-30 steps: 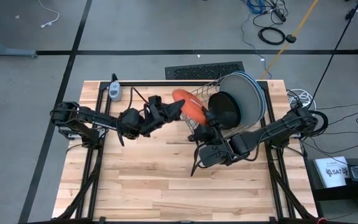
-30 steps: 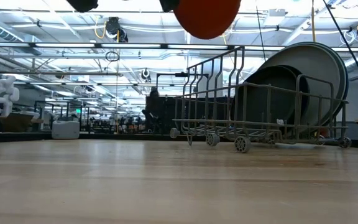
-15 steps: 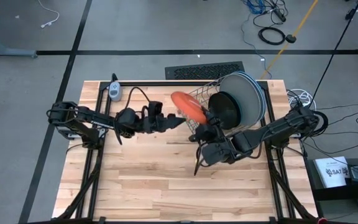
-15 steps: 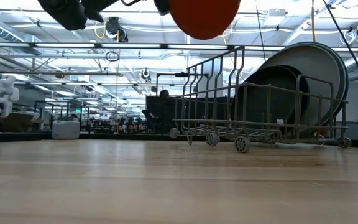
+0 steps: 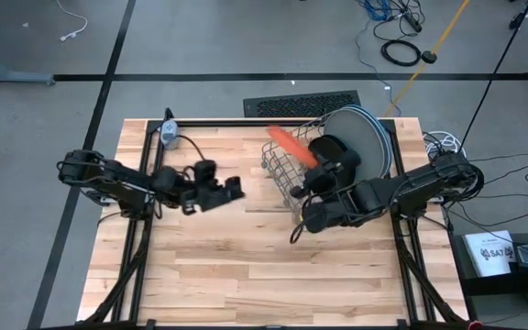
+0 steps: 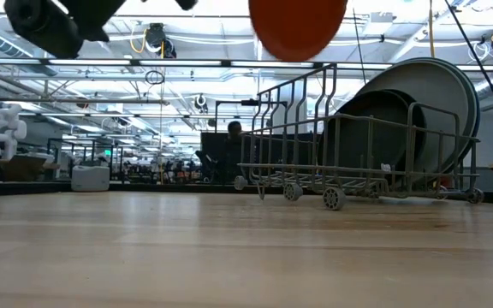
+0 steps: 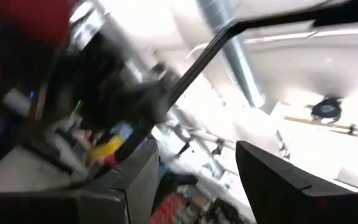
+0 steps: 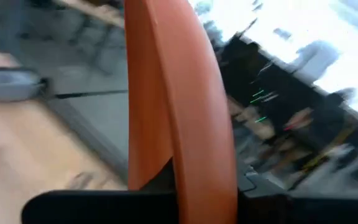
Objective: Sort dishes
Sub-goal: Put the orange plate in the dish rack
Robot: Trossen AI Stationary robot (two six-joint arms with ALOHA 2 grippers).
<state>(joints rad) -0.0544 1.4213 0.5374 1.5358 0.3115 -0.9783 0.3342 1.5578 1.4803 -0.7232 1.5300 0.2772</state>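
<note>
Gripping the orange plate [image 8: 179, 106] on edge, the right gripper [image 5: 312, 180] holds it high over the open end of the wire rack [image 5: 293, 161]. The risk, as I judge it, is that the plate meets a wire instead of a slot and twists between the clenched fingers, or tips against the black plate [image 5: 339, 158] racked just behind. The left gripper [image 5: 231, 191] hangs well apart over bare table [image 5: 246, 266], fingers spread and empty. The right wrist view shows the grasp itself; the low view alone shows the plate's clearance above the rack, with the large pale blue plates [image 6: 439, 103] leaning farthest back.
</note>
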